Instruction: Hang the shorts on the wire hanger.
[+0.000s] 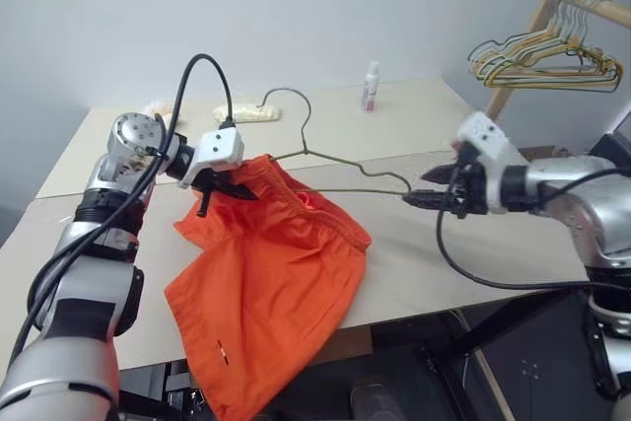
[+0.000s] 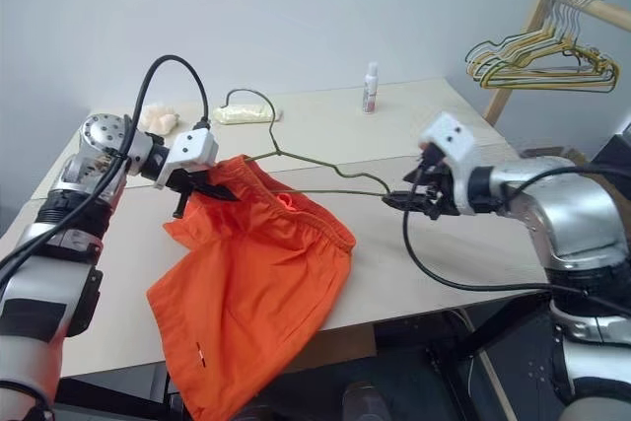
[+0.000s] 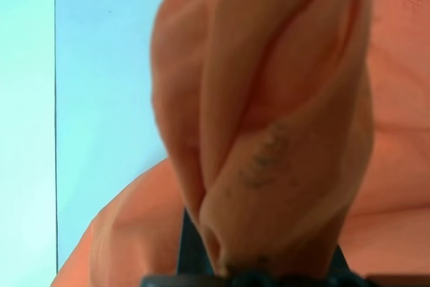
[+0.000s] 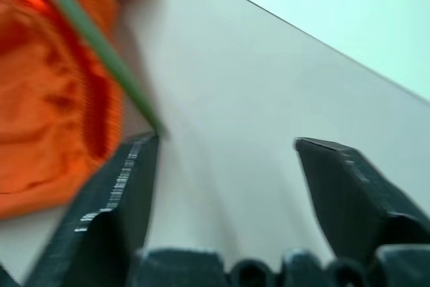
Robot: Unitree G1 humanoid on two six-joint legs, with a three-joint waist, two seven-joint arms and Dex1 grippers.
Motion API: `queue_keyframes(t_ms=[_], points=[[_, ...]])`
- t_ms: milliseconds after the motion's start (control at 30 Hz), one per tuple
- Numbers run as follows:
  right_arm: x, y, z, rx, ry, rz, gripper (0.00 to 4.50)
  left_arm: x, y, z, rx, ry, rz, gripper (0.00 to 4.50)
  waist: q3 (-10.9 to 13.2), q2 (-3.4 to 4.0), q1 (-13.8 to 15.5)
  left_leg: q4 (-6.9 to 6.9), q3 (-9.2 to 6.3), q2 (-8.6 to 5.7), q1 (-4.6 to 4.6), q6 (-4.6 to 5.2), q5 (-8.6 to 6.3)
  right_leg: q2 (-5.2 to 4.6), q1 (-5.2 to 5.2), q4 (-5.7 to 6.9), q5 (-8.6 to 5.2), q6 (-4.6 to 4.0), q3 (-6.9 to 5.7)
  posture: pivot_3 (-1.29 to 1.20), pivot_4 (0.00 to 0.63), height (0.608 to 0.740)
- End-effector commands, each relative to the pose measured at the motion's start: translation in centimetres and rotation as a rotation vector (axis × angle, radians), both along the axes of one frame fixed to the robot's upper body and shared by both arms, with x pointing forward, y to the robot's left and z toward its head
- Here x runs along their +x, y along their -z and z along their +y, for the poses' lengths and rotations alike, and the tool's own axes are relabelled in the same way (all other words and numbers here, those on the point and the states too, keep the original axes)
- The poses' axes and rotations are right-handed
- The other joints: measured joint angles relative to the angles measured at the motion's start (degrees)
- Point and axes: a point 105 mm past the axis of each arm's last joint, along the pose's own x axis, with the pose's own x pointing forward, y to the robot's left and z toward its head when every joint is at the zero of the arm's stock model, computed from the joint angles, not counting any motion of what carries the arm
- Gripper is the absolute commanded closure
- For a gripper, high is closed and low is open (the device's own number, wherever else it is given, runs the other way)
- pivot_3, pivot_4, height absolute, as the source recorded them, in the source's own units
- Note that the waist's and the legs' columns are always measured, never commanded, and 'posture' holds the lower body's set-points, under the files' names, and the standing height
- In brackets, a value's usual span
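shorts (image 1: 271,283): bright orange, front half draped over the near edge of the worktop (image 1: 513,244) and hanging down. The waistband end is bunched up and lifted at the back left.

left end effector (image 1: 219,187): clenched on a fold of the shorts' waistband. The left wrist view is pretty much all pinched orange fabric, so the grip looks solid.

right end effector (image 4: 225,146): released, jaws wide apart, pointing in at the hanger's right end. In its wrist view the green-grey wire runs down to just beside one finger (image 4: 117,186), but nothing sits between the pads.

wire hanger (image 1: 340,167): thin olive-grey wire, held up above the worktop behind the shorts. Its left shoulder looks tucked into or under the lifted waistband, can't tell which, and the hook curls away toward the wall.

step in hand, my guess: right side needs to grab the right end of the shorts' waistband so it can be pulled over the hanger.

how to do it well: get the waistband's right edge properly between the pads before closing, it's soft and will slip out. Keep the left side holding the waistband up so the fabric doesn't slide off the edge.

far stuff: small white bottle (image 1: 371,86) and a pale cloth (image 1: 246,113) at the back, plus a wooden rack (image 1: 537,22) with a bunch of hangers (image 1: 542,58) off to the right.
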Motion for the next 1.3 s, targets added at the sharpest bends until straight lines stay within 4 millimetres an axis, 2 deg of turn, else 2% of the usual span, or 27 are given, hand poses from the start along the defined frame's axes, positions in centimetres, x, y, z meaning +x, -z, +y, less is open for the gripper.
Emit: queue_keyframes(t_ms=[33, 100, 200, 300, 400, 500, 600, 633, 767, 867, 967, 1000, 1200, 1300], points=[[-1.9, 1.1, -1.3, 0.03, 0.064, 0.015, 0.04, 0.4, -1.7, 0.0, -0.048, -0.022, -0.045, 4.5, 0.0, -0.01, 0.2, 0.0, 0.0, 0.01, -0.01, 0.0, 0.0, 0.01, 0.02, 0.0, 0.0, 0.0, -0.01, -0.22, 0.0, 0.74], [-3.1, 3.2, -0.1, 0.067, 0.046, 0.059, 0.04, 0.5, -1.8, -0.1, -0.057, -0.026, -0.044, 4.5, 0.0, -0.01, 0.1, 0.01, 0.0, 0.0, -0.01, 0.0, 0.0, 0.0, 0.01, 0.02, 0.0, 0.0, 0.02, -0.22, 0.0, 0.74], [-4.2, 5.5, 3.3, 0.157, -0.005, 0.095, 0.04, 0.5, -1.9, -0.2, -0.061, -0.026, -0.045, 4.5, 0.0, -0.01, -0.6, 0.01, 0.05, 0.08, 0.09, 0.0, 0.0, 0.07, 0.03, 0.0, 0.0, 0.0, 0.11, -0.22, 0.0, 0.74], [-3.8, 6.6, 6.5, 0.276, 0.002, 0.117, 0.04, 0.5, -2.0, -0.2, -0.063, -0.025, -0.047, 4.5, 0.0, 0.0, -0.9, -0.01, 0.08, 0.13, 0.19, 0.0, 0.0, 0.12, 0.04, -0.02, 0.0, 0.0, 0.18, -0.22, 0.0, 0.74], [-3.2, 8.1, 8.7, 0.325, 0.017, 0.163, 0.04, 0.5, -2.0, -0.2, -0.062, -0.024, -0.049, 4.5, 0.0, 0.0, -0.7, -0.02, 0.06, 0.09, 0.19, -0.01, 0.0, 0.11, 0.01, 0.05, 0.0, 0.0, 0.16, -0.21, 0.0, 0.74], [-3.2, 8.8, 10.2, 0.354, -0.004, 0.193, 0.04, 0.5, -2.1, -0.1, -0.06, -0.024, -0.05, 4.5, 0.0, -0.01, -0.5, 0.01, 0.04, 0.02, 0.15, -0.01, 0.01, 0.07, 0.02, 0.08, 0.0, 0.0, 0.14, -0.21, 0.0, 0.74], [-2.9, 8.2, 11.0, 0.412, -0.023, 0.188, 0.56, 0.5, -2.2, 0.0, -0.059, -0.028, -0.052, 4.5, 0.0, -0.01, -0.3, 0.01, -0.03, -0.03, 0.13, -0.01, 0.01, 0.06, 0.02, 0.07, 0.0, 0.0, 0.08, -0.2, 0.0, 0.74], [-2.9, 7.9, 11.1, 0.425, -0.026, 0.185, 0.9, 0.5, -2.2, 0.0, -0.06, -0.029, -0.053, 4.5, 0.0, -0.01, -0.4, 0.02, -0.03, -0.04, 0.13, -0.01, 0.01, 0.06, 0.02, 0.07, 0.0, 0.0, 0.08, -0.2, 0.0, 0.74], [-3.0, 7.8, 10.6, 0.423, -0.034, 0.178, 2.26, 0.5, -2.3, 0.0, -0.061, -0.032, -0.055, 4.5, 0.0, -0.01, -0.5, 0.01, -0.03, -0.02, 0.16, -0.01, 0.01, 0.08, 0.02, 0.07, 0.0, 0.01, 0.07, -0.2, 0.0, 0.74], [-3.0, 8.1, 9.4, 0.391, -0.017, 0.179, 3.21, 0.5, -2.6, 0.3, -0.072, -0.048, -0.051, 4.5, 0.0, -0.01, -0.4, 0.01, -0.03, -0.04, 0.15, -0.01, 0.0, 0.08, 0.02, 0.07, 0.0, 0.01, 0.06, -0.2, 0.0, 0.74], [-2.6, 7.6, 7.6, 0.372, -0.001, 0.167, 4.27, 0.1, -2.6, 1.2, -0.071, -0.052, -0.04, 4.5, 0.0, -0.01, -0.4, 0.01, -0.03, -0.04, 0.15, 0.0, 0.0, 0.08, 0.02, 0.06, 0.0, 0.01, 0.06, -0.2, 0.0, 0.74], [-2.3, 7.4, 6.7, 0.355, 0.012, 0.162, 4.46, -0.2, -2.5, 1.5, -0.071, -0.047, -0.037, 4.5, 0.0, -0.01, -0.5, 0.01, -0.03, -0.03, 0.15, -0.01, 0.0, 0.08, 0.03, 0.06, 0.0, 0.01, 0.06, -0.2, 0.0, 0.74], [-0.7, 5.5, 1.7, 0.28, 0.047, 0.149, 4.46, -1.9, -1.0, 4.2, 0.019, -0.039, -0.034, 4.5, 0.0, 0.0, -0.7, -0.01, 0.01, 0.04, 0.23, 0.0, 0.0, 0.1, 0.04, 0.03, 0.0, 0.01, 0.09, -0.19, 0.0, 0.74], [-0.4, 4.8, 0.2, 0.227, 0.035, 0.14, 4.46, -2.1, -0.5, 5.2, 0.056, -0.062, -0.019, 4.5, 0.0, -0.03, -0.3, 0.0, 0.0, 0.06, 0.21, 0.0, 0.0, 0.11, 0.05, -0.02, 0.0, 0.01, 0.07, -0.19, 0.0, 0.74]])
